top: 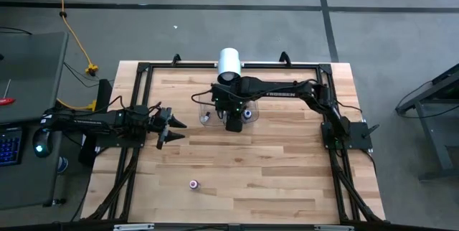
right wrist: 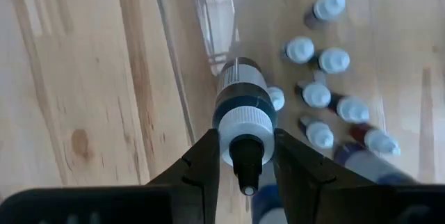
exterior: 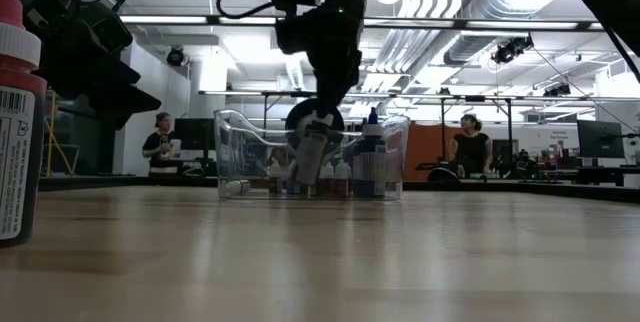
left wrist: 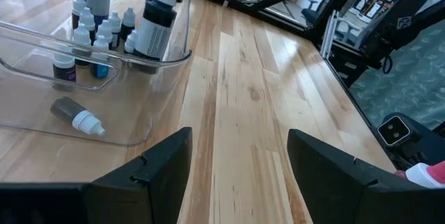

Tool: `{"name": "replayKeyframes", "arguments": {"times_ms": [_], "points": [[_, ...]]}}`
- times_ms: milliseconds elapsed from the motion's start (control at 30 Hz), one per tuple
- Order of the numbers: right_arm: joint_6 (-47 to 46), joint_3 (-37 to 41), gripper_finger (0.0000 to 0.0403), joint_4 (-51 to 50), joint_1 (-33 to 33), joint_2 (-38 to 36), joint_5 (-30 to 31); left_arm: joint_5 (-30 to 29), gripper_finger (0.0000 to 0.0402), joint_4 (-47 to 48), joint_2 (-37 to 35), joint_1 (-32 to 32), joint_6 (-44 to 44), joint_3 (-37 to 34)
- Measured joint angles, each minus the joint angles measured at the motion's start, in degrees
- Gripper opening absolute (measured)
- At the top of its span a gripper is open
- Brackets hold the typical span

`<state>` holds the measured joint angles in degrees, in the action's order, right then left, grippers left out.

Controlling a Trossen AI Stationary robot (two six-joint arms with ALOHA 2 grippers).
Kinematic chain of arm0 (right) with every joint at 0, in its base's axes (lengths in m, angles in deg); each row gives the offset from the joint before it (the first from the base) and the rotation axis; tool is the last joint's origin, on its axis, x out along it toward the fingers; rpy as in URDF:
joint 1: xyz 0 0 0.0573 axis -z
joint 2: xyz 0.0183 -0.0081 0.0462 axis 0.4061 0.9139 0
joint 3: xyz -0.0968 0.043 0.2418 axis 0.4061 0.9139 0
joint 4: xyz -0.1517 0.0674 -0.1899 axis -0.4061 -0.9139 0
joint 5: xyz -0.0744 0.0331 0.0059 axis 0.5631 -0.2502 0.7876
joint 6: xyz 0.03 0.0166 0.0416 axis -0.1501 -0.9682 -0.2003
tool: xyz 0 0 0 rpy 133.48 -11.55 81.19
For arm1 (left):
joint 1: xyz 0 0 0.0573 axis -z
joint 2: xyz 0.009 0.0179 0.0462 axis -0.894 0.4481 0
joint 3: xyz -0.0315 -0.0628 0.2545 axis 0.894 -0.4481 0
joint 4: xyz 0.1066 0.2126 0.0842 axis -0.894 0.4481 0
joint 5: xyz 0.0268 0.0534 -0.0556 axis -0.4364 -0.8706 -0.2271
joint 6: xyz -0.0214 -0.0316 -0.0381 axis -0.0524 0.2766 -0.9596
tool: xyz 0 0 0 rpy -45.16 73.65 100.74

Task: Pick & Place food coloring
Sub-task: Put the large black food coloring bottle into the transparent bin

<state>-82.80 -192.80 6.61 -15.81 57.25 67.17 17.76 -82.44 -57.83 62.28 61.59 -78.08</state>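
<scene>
My right gripper (right wrist: 245, 156) is shut on a food coloring bottle (right wrist: 242, 95) with a white label, white cap and black nozzle. It holds the bottle over the clear tray (top: 207, 118), where several small white-capped bottles (right wrist: 316, 93) stand. In the low view the bottle (exterior: 310, 159) reaches down inside the tray walls (exterior: 232, 152). One more small bottle (top: 193, 184) stands alone on the table near its front edge. At the table's left side, my left gripper (top: 178, 128) is open and holds nothing. My right gripper pinches the bottle's white cap (right wrist: 243, 128) between its two fingers, one on each side. The fingers come from above, pointing steeply down. The bottle hangs upright below them, nozzle up, inside the tray; whether its base touches the tray floor I cannot tell.
A large white cylinder (top: 229, 62) lies at the table's far edge behind the tray. One small bottle (left wrist: 78, 115) lies on its side in the tray. A black frame (top: 143, 69) runs round the table. Bare wood (top: 272, 166) stretches between the tray and the near edge.
</scene>
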Motion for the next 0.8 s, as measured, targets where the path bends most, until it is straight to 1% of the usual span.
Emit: {"name": "replayKeyframes", "arguments": {"times_ms": [267, 800], "points": [[-1.1, 0.0, 0.0102, -7.1, 0.5, 0.0, 0.4, 0.0, 0.0234, 0.0, 0.0, 0.0, 0.0, 0.0], [0.8, 0.0, 0.0104, -6.8, 0.8, 0.0, -0.5, 0.0, 0.0234, 0.0, 0.0, 0.0, 0.0, 0.0]]}}
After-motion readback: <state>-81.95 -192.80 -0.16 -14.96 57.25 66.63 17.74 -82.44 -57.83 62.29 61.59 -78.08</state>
